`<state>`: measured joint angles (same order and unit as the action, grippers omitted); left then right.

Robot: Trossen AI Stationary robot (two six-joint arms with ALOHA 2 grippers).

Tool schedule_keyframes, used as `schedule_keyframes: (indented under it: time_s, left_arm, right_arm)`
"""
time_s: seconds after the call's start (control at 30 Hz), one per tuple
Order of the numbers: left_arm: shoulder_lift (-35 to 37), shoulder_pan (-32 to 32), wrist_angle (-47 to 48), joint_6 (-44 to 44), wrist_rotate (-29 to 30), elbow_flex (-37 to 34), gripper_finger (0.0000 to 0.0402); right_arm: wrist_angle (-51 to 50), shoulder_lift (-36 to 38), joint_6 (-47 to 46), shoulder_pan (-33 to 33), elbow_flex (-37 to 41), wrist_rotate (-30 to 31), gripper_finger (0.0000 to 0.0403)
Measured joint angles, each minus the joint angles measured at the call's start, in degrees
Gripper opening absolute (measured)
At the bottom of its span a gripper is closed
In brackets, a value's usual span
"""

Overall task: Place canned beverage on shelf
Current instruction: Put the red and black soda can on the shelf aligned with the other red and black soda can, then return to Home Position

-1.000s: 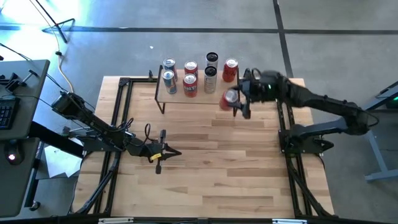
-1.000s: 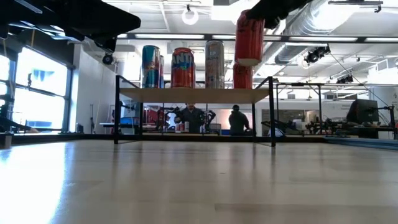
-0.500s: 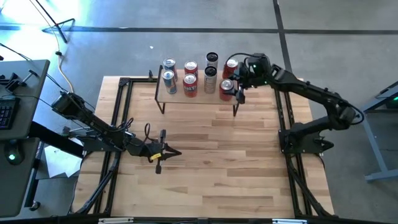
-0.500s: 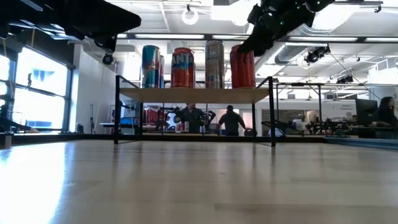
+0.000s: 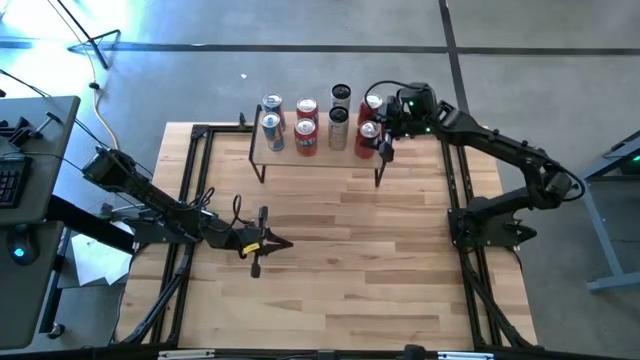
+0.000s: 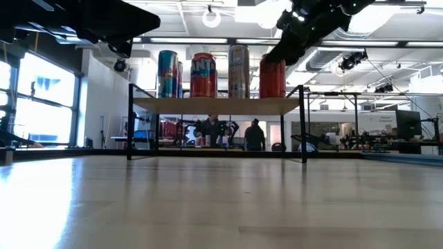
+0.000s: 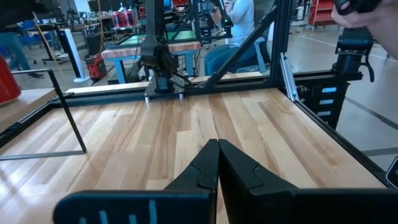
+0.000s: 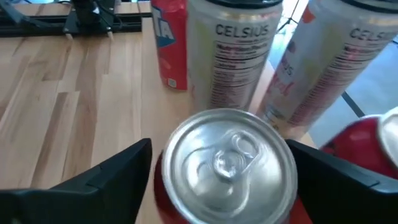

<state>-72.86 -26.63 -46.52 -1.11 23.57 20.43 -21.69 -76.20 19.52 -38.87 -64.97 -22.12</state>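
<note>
The red can (image 5: 367, 133) stands upright on the shelf (image 5: 318, 152) at its right front corner, upper centre-right of the high view, beside the other cans (image 5: 303, 122). The right gripper (image 5: 381, 132) straddles it, jaws spread clear of its sides. The left gripper (image 5: 276, 244), lower left of centre, rests clenched and empty.

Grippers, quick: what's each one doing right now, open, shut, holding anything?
Left gripper: shut, empty, well above the wooden tabletop.
Right gripper: open, fingers either side of the red aluminium can standing on the small wooden shelf.
</note>
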Motion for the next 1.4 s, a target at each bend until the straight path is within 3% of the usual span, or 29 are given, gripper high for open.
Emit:
schedule_keyframes:
  time_s: [0.47, 0.63, 0.8, 0.97, 1.1, 1.27, 1.4]
  left_arm:
    - [0.0, 0.0, -0.3, -1.7, -0.2, 0.0, 0.0]
    - [0.0, 2.0, -0.1, -3.0, -6.0, 0.0, 0.0]
    - [0.8, 5.1, 1.9, -5.4, -8.8, 0.0, 0.0]
    - [5.7, 10.5, 6.3, -6.8, -15.2, 0.0, 0.0]
    - [12.0, 13.2, 11.1, -8.1, -17.4, 0.0, 0.0]
    - [18.7, 13.9, 18.1, -8.5, -17.5, 0.0, 0.0]
    - [21.8, 14.0, 16.4, -8.1, -17.7, -2.4, 0.0]
  right_arm:
    - [2.0, 5.5, -0.1, 0.0, 0.0, 2.2, 0.0356]
    - [1.5, 9.7, -0.1, 1.3, 0.1, 2.8, 0.0357]
    - [1.0, 13.6, 0.1, 4.2, 0.1, 7.1, 0.0345]
    - [1.5, 16.9, -0.1, 8.6, 0.3, 13.9, 0.0275]
    - [5.5, 19.5, 0.7, 12.6, 4.6, 17.2, 0.0169]
    - [14.2, 23.5, 0.9, 14.7, 15.6, 17.6, 0.0024]
    - [24.1, 26.6, -2.3, 16.7, 25.6, 17.4, 0.0023]
